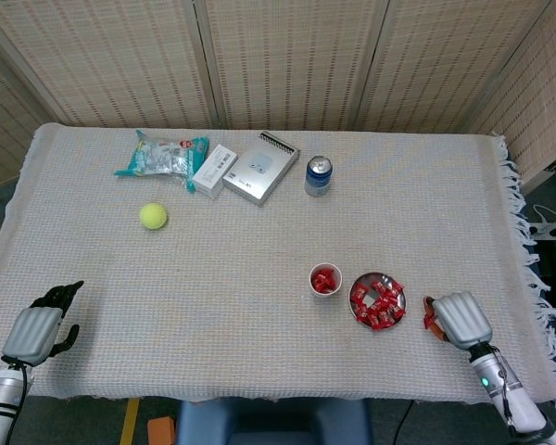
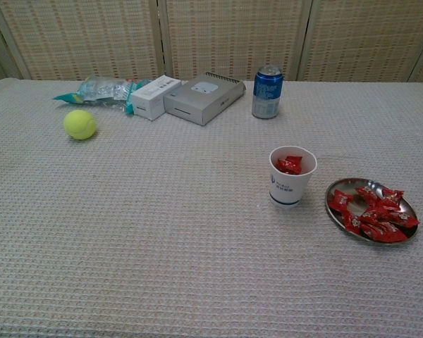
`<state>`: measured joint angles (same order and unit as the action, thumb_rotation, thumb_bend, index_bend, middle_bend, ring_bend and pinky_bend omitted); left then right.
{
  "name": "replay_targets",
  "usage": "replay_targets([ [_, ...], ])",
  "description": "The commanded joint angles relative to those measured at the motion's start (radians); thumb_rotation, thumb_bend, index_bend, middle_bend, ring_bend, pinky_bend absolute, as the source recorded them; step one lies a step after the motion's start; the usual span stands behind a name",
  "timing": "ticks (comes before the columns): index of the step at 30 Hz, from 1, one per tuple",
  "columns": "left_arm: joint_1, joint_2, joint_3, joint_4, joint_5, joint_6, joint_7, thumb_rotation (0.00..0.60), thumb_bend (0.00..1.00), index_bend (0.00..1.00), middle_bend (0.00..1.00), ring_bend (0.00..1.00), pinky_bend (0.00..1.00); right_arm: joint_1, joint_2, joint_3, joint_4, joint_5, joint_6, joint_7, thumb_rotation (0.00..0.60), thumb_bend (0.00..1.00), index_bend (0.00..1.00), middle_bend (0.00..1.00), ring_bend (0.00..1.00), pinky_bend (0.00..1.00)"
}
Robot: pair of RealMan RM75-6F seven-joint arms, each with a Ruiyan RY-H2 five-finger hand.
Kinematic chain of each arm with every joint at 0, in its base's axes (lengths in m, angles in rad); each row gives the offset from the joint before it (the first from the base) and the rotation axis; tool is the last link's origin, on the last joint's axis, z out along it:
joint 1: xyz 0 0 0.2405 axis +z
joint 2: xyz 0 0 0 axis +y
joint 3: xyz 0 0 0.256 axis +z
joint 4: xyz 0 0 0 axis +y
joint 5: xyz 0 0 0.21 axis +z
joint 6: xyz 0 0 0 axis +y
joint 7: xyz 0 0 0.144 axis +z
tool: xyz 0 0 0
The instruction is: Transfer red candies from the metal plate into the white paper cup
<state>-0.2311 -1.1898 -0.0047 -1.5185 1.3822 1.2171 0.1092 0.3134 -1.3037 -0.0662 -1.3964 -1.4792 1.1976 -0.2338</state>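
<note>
The metal plate (image 1: 394, 290) (image 2: 334, 189) sits near the table's front right and holds several red candies (image 1: 377, 303) (image 2: 376, 217). Just to its left stands the white paper cup (image 1: 325, 279) (image 2: 292, 177), upright, with red candies inside. My right hand (image 1: 461, 320) hovers to the right of the plate at the front edge, back of the hand up, and holds one red candy (image 1: 430, 319) at its fingertips. My left hand (image 1: 39, 329) rests at the front left corner, holding nothing, its dark fingers apart. Neither hand shows in the chest view.
Along the back lie a tennis ball (image 1: 153, 216), a snack bag (image 1: 162, 155), a small white box (image 1: 215, 170), a grey box (image 1: 261, 168) and a blue can (image 1: 318, 176). The cloth's fringed edge (image 1: 526, 250) runs down the right side.
</note>
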Motion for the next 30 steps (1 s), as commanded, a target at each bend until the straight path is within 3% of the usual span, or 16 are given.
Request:
replay_targets([
  [1, 0.000, -0.001, 0.001, -0.001, 0.001, 0.000, 0.002, 0.600, 0.47, 0.00, 0.10, 0.09, 0.26, 0.045, 0.085, 0.053, -0.180, -0.023, 0.006, 0.006, 0.600, 0.24, 0.57, 0.84, 0.89, 1.00],
  [9, 0.000, 0.003, -0.001, 0.001, -0.001, 0.001, -0.005, 0.600, 0.47, 0.00, 0.10, 0.09, 0.26, 0.195, 0.063, 0.205, -0.370, 0.147, -0.156, -0.040, 0.600, 0.24, 0.56, 0.84, 0.90, 1.00],
  [16, 0.000, 0.010, 0.000, 0.003, 0.006, 0.001, -0.026, 0.600, 0.47, 0.00, 0.10, 0.10, 0.26, 0.315, -0.083, 0.286, -0.323, 0.355, -0.217, -0.219, 0.600, 0.24, 0.56, 0.84, 0.90, 1.00],
  [23, 0.002, 0.017, 0.000, 0.003, 0.011, 0.005, -0.044, 0.600, 0.47, 0.00, 0.10, 0.09, 0.26, 0.420, -0.208, 0.323, -0.248, 0.509, -0.251, -0.313, 0.600, 0.24, 0.55, 0.84, 0.90, 1.00],
  [30, 0.004, 0.025, -0.001, 0.005, 0.019, 0.011, -0.064, 0.600, 0.47, 0.00, 0.10, 0.10, 0.26, 0.458, -0.238, 0.300, -0.230, 0.571, -0.229, -0.382, 0.600, 0.24, 0.53, 0.84, 0.90, 1.00],
])
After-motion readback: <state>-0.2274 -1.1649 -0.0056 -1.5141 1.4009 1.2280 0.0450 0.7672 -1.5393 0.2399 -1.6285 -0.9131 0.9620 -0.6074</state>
